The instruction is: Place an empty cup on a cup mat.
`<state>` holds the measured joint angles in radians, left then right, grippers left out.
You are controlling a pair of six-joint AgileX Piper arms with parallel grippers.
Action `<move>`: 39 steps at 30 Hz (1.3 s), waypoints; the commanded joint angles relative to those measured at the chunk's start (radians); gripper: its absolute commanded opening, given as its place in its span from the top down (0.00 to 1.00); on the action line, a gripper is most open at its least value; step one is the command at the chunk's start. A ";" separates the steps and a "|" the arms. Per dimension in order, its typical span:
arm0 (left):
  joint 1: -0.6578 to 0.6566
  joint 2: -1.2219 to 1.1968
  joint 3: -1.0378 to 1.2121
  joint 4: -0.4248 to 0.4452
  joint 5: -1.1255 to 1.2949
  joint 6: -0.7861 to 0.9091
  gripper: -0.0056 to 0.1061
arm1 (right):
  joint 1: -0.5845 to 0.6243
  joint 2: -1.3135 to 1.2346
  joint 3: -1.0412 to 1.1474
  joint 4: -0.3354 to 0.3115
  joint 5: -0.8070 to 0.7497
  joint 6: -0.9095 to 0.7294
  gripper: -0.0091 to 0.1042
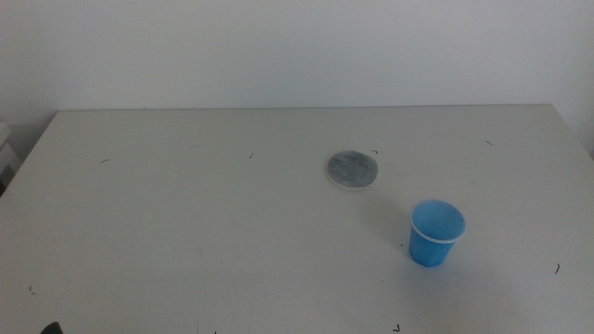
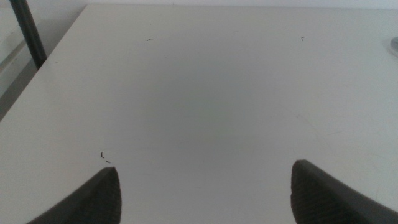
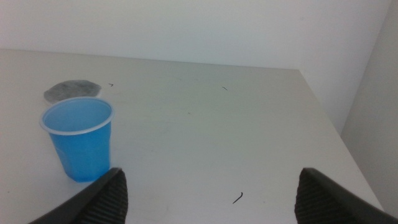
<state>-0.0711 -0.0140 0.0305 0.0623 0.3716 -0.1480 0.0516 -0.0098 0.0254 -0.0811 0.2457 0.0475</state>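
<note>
Middle view: the cup (image 1: 436, 233) is standing upright on the table (image 1: 186, 213), right of centre and toward the near edge; the cup mat (image 1: 353, 169) is lying flat farther back and a little to the left, near the cup but apart from it. Nothing is sitting on the mat. Neither arm is reaching into this view, so both appear to be waiting at the near side. Left wrist view: the left gripper (image 2: 205, 190) is hanging over bare tabletop with its jaws spread wide and nothing between them; only a sliver of the mat (image 2: 394, 45) is showing at the picture's edge, and the cup is out of sight. Right wrist view: the right gripper (image 3: 211, 193) is hovering with its jaws likewise spread wide and holding nothing; the cup (image 3: 79, 138) is standing just off one jaw, not between them, its inside looking empty, with the mat (image 3: 71, 89) lying beyond it. Judgement: the task is sitting at its start, with the grasp, the lift, the carry and the set-down all left. The right arm is looking the better placed for the pick.
</note>
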 commanded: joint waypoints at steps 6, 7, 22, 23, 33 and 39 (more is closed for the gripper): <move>0.001 -0.009 -0.006 0.003 -0.067 -0.011 0.01 | -0.007 0.014 -0.163 -0.008 -0.019 -0.008 0.13; 0.001 -0.009 -0.006 0.003 -0.067 -0.011 0.01 | -0.007 0.028 -0.185 -0.008 -0.012 -0.008 0.13; 0.001 -0.009 -0.006 0.003 -0.067 -0.011 0.01 | -0.007 0.315 -0.440 0.009 0.002 -0.004 0.13; 0.001 -0.009 -0.006 0.003 -0.067 -0.011 0.01 | -0.007 0.340 -0.464 0.020 0.008 -0.004 0.13; 0.001 -0.009 -0.006 0.003 -0.067 -0.011 0.01 | -0.007 0.581 -0.783 0.059 0.227 -0.009 0.13; 0.001 -0.009 -0.006 0.003 -0.067 -0.011 0.01 | 0.007 0.738 -0.944 0.114 0.342 -0.011 0.13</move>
<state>-0.0711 -0.0140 0.0305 0.0623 0.3716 -0.1480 0.0543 0.6910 -0.8556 0.0218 0.6193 0.0466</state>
